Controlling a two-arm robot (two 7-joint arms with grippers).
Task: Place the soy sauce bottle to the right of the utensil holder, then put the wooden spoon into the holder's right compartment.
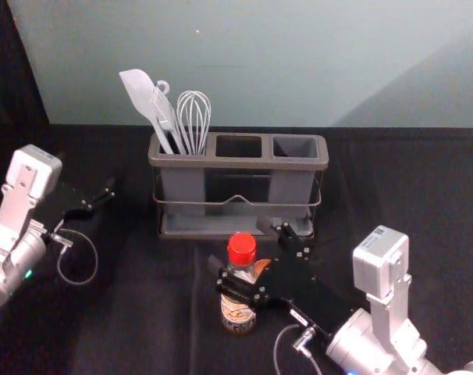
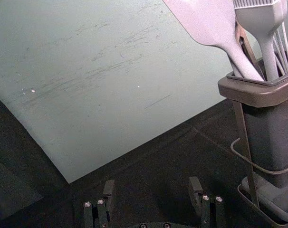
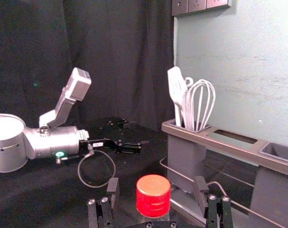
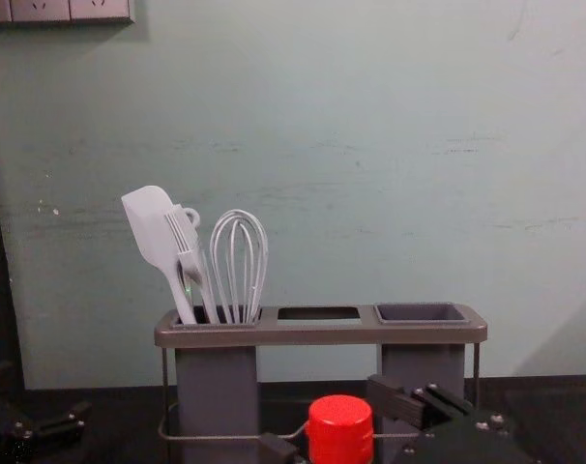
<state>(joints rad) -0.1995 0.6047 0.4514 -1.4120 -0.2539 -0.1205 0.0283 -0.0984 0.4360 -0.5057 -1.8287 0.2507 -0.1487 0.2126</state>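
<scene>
Straddling the soy sauce bottle (image 1: 238, 314), the right hand (image 3: 157, 184) has its fingers apart, one on each side of the red cap (image 3: 153, 194), with gaps showing. The bottle stands upright between them, so the step in hand looks like the grasp. The next move calls for closing squarely on it, lifting, and carrying it to the hand's right, past the holder's end; squeezed off-centre, it could tip. The wooden spoon comes after.

The cap is a ridged, squat cylinder; below it the bottle is see-through, with a printed label. Just beyond the hand is the utensil holder (image 1: 236, 162), a rounded matte frame with thin wire rails and a boxy right compartment (image 1: 295, 148). Its far-left cup bears a pale, flat-bladed spatula (image 4: 150, 227) and a looped whisk (image 4: 239, 261). Well to the right hand's left, the left hand (image 2: 152, 186) is idle, fingers parted, over the dark, cloth-like counter (image 1: 127, 312).
</scene>
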